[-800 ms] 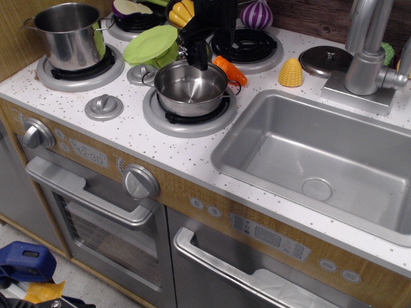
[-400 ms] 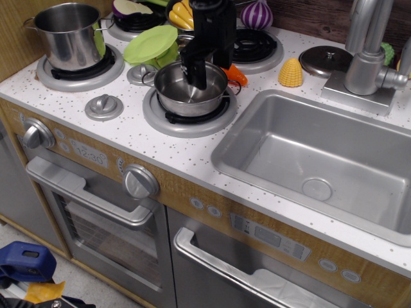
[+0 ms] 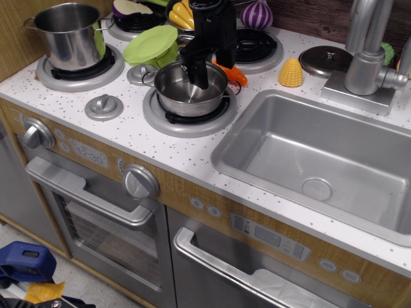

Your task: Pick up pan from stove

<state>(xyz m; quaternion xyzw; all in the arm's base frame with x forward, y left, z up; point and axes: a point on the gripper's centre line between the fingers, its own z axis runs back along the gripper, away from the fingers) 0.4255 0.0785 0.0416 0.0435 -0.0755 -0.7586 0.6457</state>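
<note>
The pan (image 3: 187, 96), a small shallow shiny steel pot, sits on the front right burner of the stove (image 3: 131, 131), a white speckled cooktop with grey burner rings. My black gripper (image 3: 196, 74) hangs down over the pan's far rim. One finger (image 3: 201, 77) reaches inside the bowl and the other part stays at the rim's outer side. The jaws look apart, straddling the rim. The pan rests on its burner.
A taller steel stockpot (image 3: 67, 35) stands on the front left burner. A green plate (image 3: 151, 43) and an orange carrot (image 3: 232, 72) lie just behind the pan. Yellow corn (image 3: 290, 72), a steel lid (image 3: 324, 59), the faucet (image 3: 366, 54) and the sink basin (image 3: 308, 154) are to the right.
My gripper has come down from above the pan's far side until one finger is inside the bowl. Over the last interval it has barely moved. The pan has not shifted.
</note>
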